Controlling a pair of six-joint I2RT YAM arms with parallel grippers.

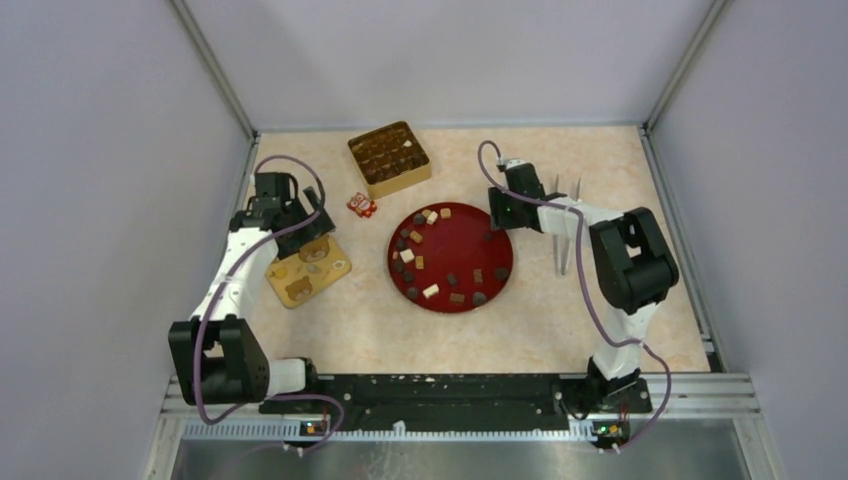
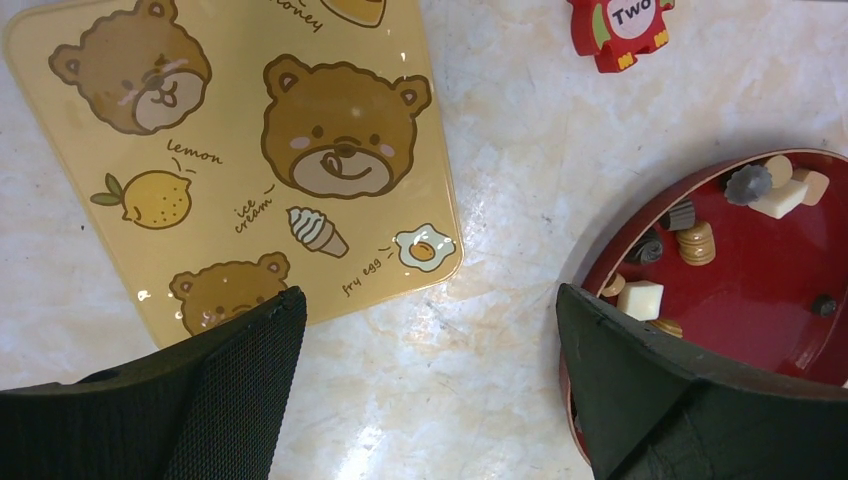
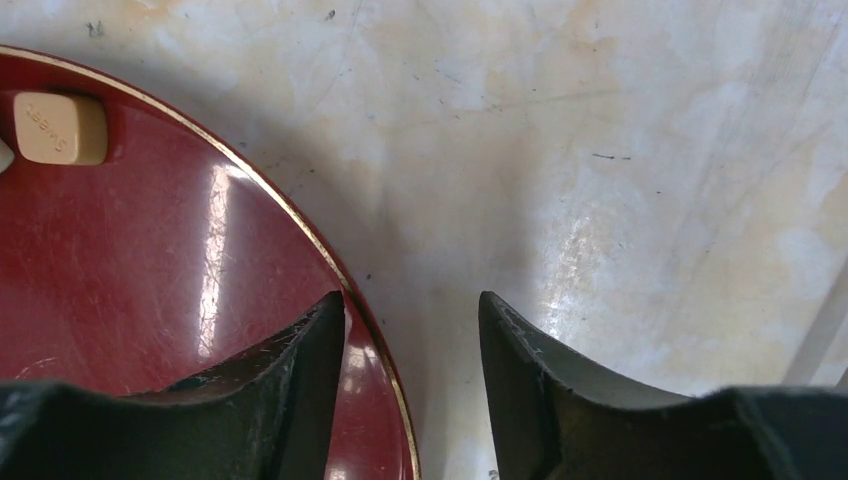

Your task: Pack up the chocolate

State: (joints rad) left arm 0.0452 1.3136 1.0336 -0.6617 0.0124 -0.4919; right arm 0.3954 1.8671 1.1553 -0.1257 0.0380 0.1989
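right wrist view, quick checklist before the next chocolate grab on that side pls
1. Right end effector open and empty: ok.
2. Chocolate lined up between its jaws: not ok. They straddle the plate rim, and the cream cube sits off to one side.
3. Left end effector open, empty, over the table: ok.
4. Box uncovered, lid lying apart from it on the table: ok.
5. Free slots in the box: cannot tell.
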